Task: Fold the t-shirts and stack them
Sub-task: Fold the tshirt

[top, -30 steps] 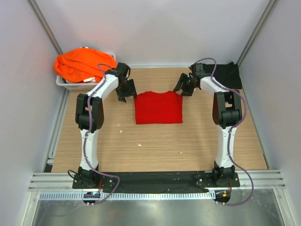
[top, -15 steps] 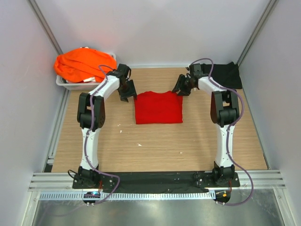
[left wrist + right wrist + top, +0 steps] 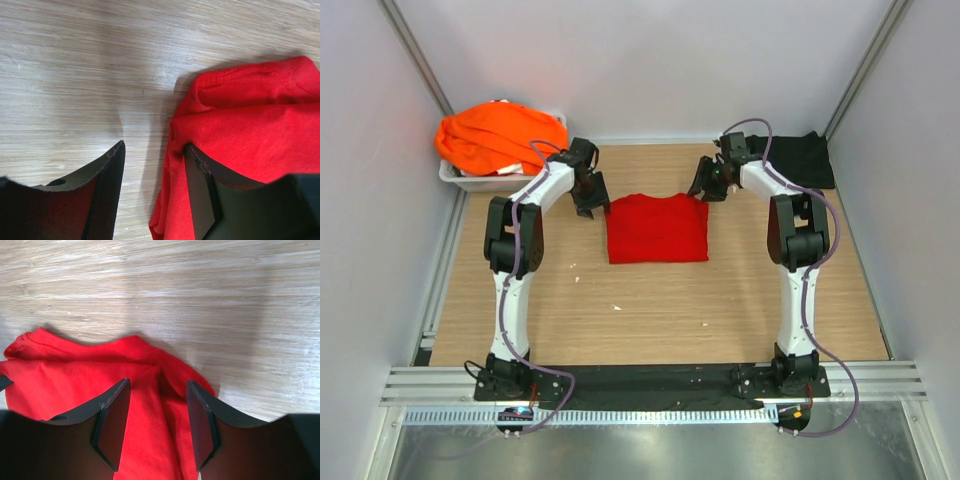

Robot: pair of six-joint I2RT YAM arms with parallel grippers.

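Red t-shirt [image 3: 657,228]: folded into a flat rectangle on the wooden table [image 3: 650,310], with its two far corners right at the two grippers.

Left gripper [image 3: 155,148]: at the shirt's far left corner, jaws parted and gripping nothing. Outer finger [image 3: 97,200] over bare wood just beside the cloth; inner finger [image 3: 200,197] over the red cloth. Hemmed edge of the shirt in the gap between them, with a strip of wood showing alongside it. Cloth bunched into a soft ridge just beyond the fingertips.

Right gripper [image 3: 158,385]: at the shirt's far right corner, jaws likewise parted, not clamped. Both fingers over red cloth, a raised fold running between them. Rounded corner of the shirt just outside the right-hand finger [image 3: 200,425], bare wood beyond that.

Contact between fingertips and cloth: impossible to tell from either wrist view.

Black t-shirt [image 3: 800,158]: flat at the far right of the table, behind the right arm, apart from its gripper.

Orange t-shirts [image 3: 500,135]: heaped loosely in a pale tray [image 3: 470,182] at the far left corner, beyond the left gripper and apart from it.
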